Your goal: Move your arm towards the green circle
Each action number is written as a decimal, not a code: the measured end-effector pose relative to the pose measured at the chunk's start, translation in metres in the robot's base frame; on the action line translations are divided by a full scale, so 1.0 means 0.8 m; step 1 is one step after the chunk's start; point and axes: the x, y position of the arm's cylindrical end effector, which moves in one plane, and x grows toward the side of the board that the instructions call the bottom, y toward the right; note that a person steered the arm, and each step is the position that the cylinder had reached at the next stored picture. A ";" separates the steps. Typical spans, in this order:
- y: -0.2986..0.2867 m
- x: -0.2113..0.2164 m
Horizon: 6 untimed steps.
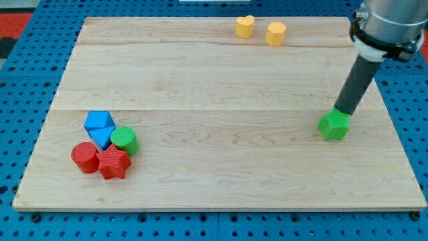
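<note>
Nearest the view's bottom, far to the view's left of my tip, lies a tight cluster: a red ribbed plastic star block, a red ribbed plastic cylinder block, the green ribbed plastic circle block and two blue plastic angular blocks, shapes hard to tell exactly. All appear to touch. The green circle block, the task's target, sits on the cluster's right flank, so that side faces the tip directly.

Farther up, the tip rests against the upper edge of a green plastic star block; whether it presses is not resolvable. The arm carries no fingers, only a rod, so no open or closed state applies.

Between green star block and green circle block the pale wooden counter is bare, but the star block obstructs the tip's leftward path, in my judgement. The counter's right edge lies near the tip.

Farthest, well apart toward the view's top, stand a yellow plastic heart block and a yellow plastic hexagonal block, close to the top edge.
</note>
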 end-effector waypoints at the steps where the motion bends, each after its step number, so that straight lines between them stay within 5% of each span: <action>1: -0.007 0.017; 5: -0.366 -0.014; 6: -0.376 -0.014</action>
